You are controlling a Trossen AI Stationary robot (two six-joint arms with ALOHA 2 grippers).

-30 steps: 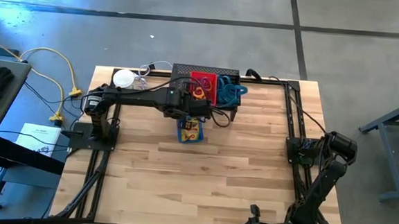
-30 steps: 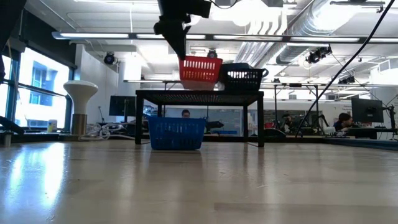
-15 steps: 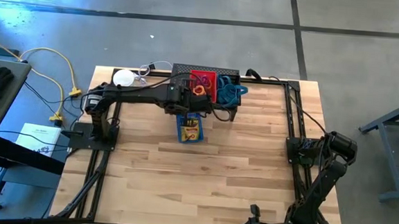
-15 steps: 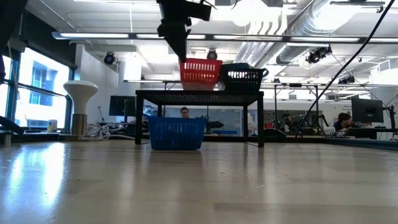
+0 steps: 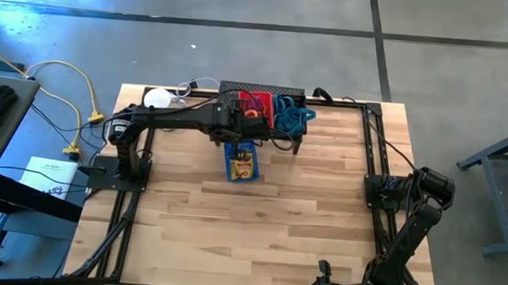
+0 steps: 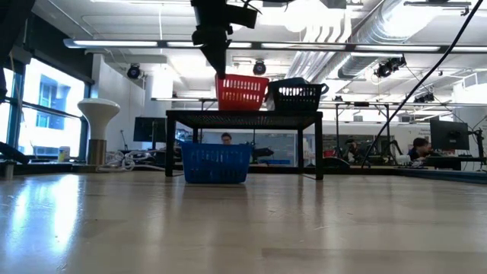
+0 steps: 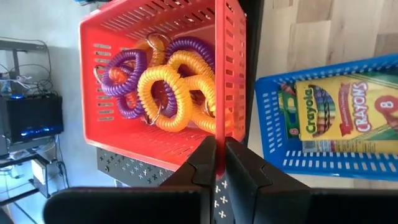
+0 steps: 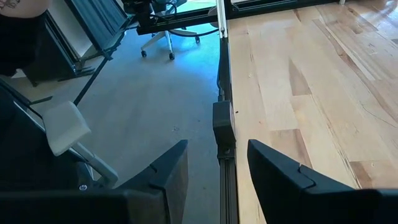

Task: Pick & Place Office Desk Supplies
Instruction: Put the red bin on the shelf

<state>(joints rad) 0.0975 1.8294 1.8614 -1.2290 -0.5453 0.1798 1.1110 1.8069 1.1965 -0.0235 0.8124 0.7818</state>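
Observation:
A red bin (image 7: 124,140) holding yellow, purple and orange coil rings (image 7: 171,87) stands on the black mesh rack (image 6: 243,116), next to a black bin (image 6: 298,95) of blue cords (image 5: 293,117). My left gripper (image 7: 216,167) is shut on the red bin's rim; it reaches down from above in the low view (image 6: 215,57). On the table in front of the rack sits a blue bin (image 5: 241,164) with yellow crayon boxes (image 7: 342,112). My right gripper (image 8: 217,163) waits open over the table's near edge, right of the middle. My left gripper pinches the top edge of the red bin's side wall (image 7: 219,127), the wall that faces the blue bin. One finger is inside the bin and one outside. The fingers slant down from above. The bin stands upright, its bottom on the rack's top.
A white round lamp (image 5: 157,99) and loose cables lie at the far left corner. Black frame rails (image 5: 372,159) run along the table's left and right sides. The wooden top (image 5: 257,231) between the blue bin and the near edge is bare.
In the low view the red bin has sunk a little and shifted slightly to the picture's left, so it now rests level on the rack's top. My left gripper has kept its hold on the rim and rolled slightly.

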